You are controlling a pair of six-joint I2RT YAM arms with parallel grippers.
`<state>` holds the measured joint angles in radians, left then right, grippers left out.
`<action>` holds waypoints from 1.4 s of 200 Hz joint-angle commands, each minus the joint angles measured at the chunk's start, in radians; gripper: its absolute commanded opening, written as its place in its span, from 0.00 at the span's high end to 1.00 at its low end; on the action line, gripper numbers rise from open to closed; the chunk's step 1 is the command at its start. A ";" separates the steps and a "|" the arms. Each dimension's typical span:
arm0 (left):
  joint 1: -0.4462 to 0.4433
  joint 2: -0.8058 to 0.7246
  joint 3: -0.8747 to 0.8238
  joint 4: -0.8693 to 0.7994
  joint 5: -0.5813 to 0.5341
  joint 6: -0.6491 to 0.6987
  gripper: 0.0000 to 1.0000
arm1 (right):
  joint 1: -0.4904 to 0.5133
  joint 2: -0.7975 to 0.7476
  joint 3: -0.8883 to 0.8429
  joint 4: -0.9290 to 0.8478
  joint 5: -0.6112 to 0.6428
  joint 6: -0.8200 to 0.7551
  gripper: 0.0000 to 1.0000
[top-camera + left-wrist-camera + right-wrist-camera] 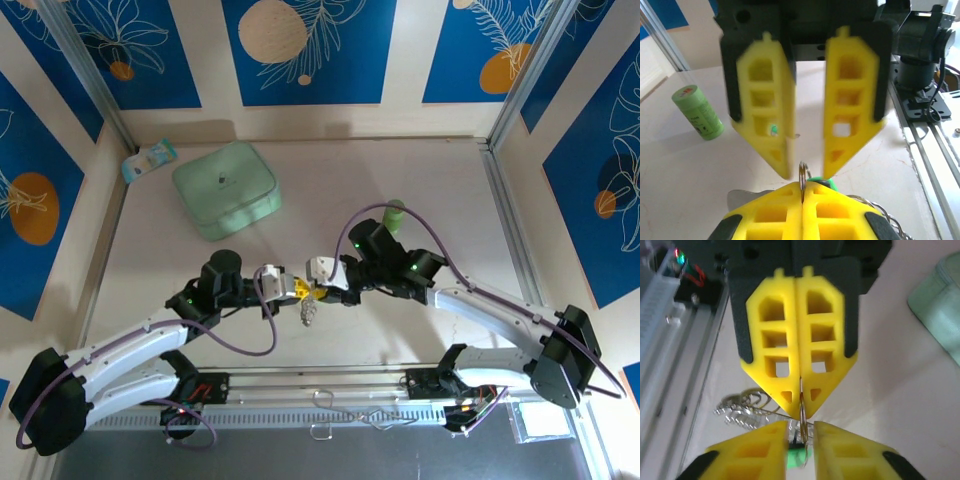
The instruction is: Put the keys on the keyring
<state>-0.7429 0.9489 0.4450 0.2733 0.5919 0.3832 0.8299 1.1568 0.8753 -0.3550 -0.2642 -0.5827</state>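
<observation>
1. Left hand (801, 402) is pinched flat on the keyring (308, 314) over the middle of the bench (330, 180), with the chain trailing on its near side.
2. Right hand (806, 172) meets it tip to tip, fingers a narrow gap apart, not clamping anything.
3. One green key (797, 456) sits in that gap, right by the ring.
4. A green cylinder (697, 112) stands further back.

No legible text (cylinder (697, 112) label blurred)

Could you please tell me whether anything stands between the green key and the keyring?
Nothing visible does: the green key sits between the parted fingers of the right gripper, directly beside the keyring, which the left gripper pinches shut.
</observation>
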 commanded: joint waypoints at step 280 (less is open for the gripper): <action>-0.007 0.002 -0.134 0.417 0.083 -0.143 1.00 | -0.072 0.014 -0.129 0.195 -0.170 0.179 1.00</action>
<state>-0.7429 0.9527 0.3016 0.6163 0.6212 0.2508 0.7448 1.1637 0.7200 -0.1226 -0.4343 -0.3889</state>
